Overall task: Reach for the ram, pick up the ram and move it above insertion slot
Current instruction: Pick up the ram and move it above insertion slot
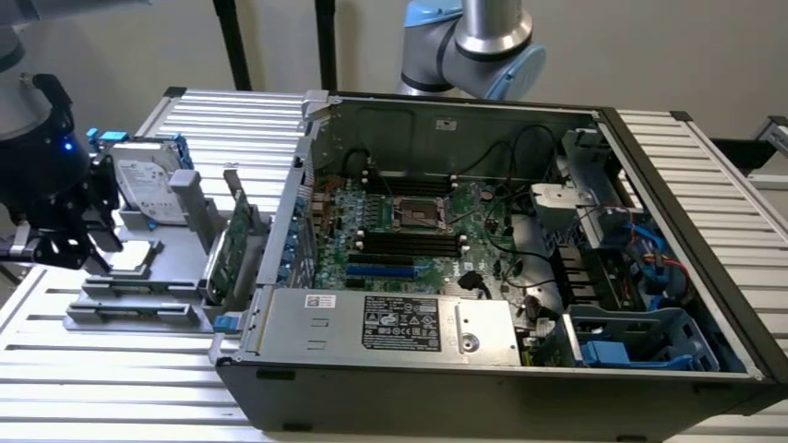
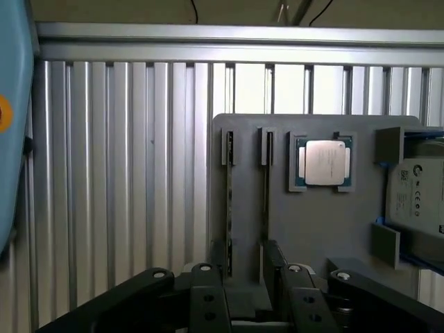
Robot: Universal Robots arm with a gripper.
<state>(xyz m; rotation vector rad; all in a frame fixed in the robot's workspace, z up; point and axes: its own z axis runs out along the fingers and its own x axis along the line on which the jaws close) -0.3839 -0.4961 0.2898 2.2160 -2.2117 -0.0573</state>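
Hovering w/ hand point(image 2: 246, 288) open | gray tray point(image 2: 312, 229): ram point(image 2: 228, 201), CPU point(image 2: 325, 163), HDD point(image 2: 416, 198)

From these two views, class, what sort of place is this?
Probably a robotics lab for computer assembly: an open computer case on a slatted metal table, a parts fixture holding a processor.

On the table point(image 1: 111, 369), the tray point(image 1: 129, 309) sits just beside the case point(image 1: 493, 388), at the exterior view's left. On the tray, the CPU point(image 2: 325, 163) lies between 2 upright boards point(image 2: 266, 194) and the drive point(image 2: 416, 198).
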